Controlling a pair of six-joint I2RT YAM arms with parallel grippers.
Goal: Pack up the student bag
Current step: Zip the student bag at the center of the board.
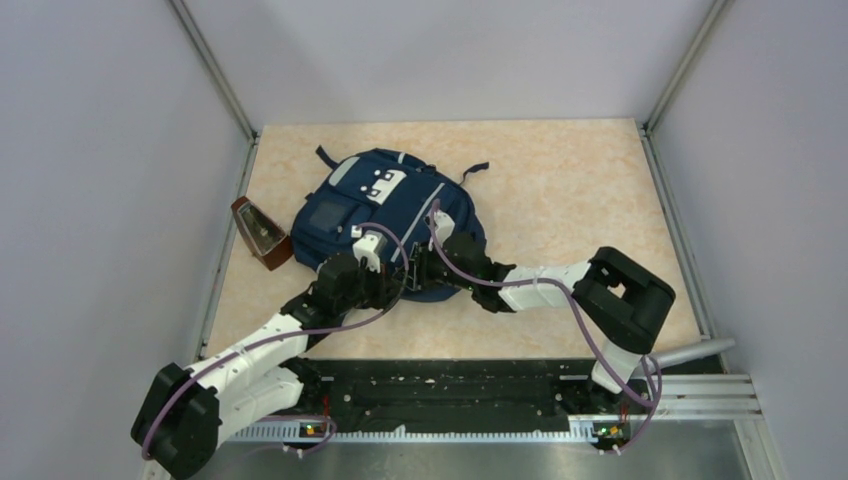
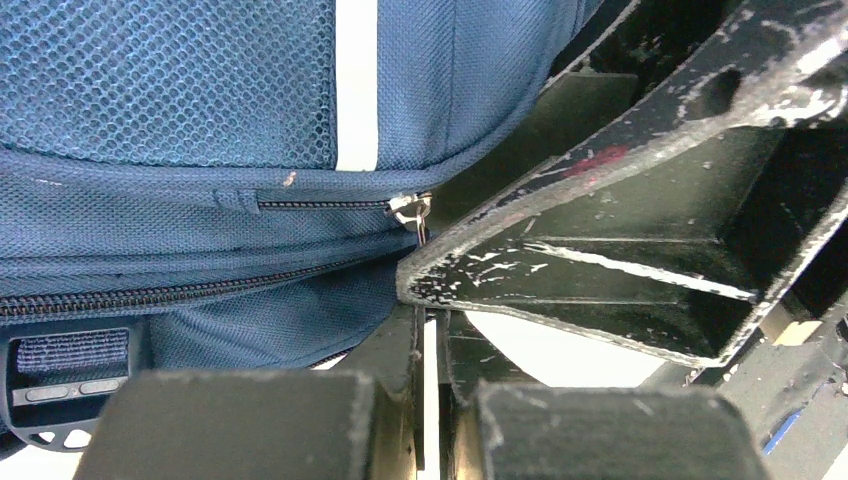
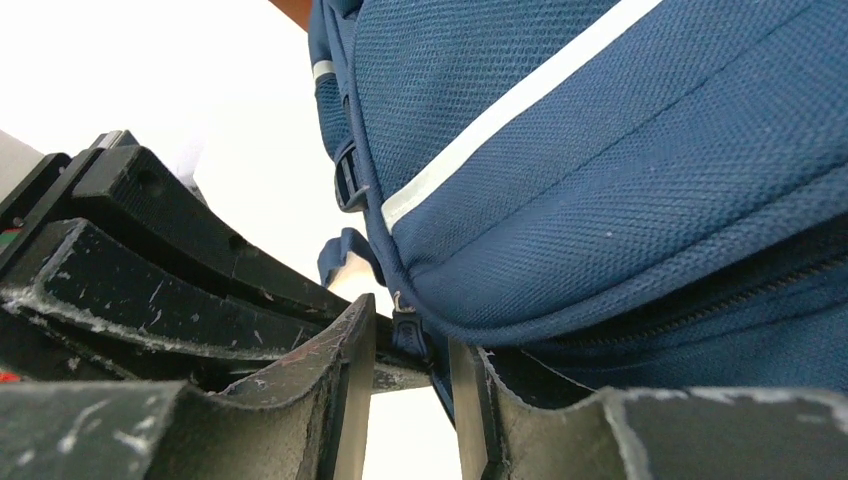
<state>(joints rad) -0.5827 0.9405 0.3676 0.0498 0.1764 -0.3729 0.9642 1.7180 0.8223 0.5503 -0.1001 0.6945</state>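
The student bag (image 1: 395, 215), a navy backpack with a white front patch (image 1: 385, 185), lies flat on the bench (image 1: 560, 190), left of centre and toward the far edge. Its near rim points at the two arm bases. A brown wedge-shaped object (image 1: 260, 232) sits by the bench's left edge, just beside the bag.

Both arms reach in from the near edge and meet at the bag's near rim. The left gripper (image 1: 406, 279) and the right gripper (image 1: 430, 268) are almost tip to tip there.

From the left wrist, the left gripper (image 2: 432, 330) has its fingers pressed together with only a sliver of light between them, and nothing is seen caught in that sliver. It sits just below a zip line on the bag (image 2: 200, 120). A silver zip pull (image 2: 410, 210) hangs at the tip of one scratched black finger (image 2: 600, 270) of the right gripper.

From the right wrist, the right gripper (image 3: 412, 350) has its fingers a little apart under the bag's bulging side, where a pale reflective strip (image 3: 500, 110) runs. The zip pull (image 3: 407, 325) hangs in the gap between them. Whether the fingers actually pinch it cannot be told.
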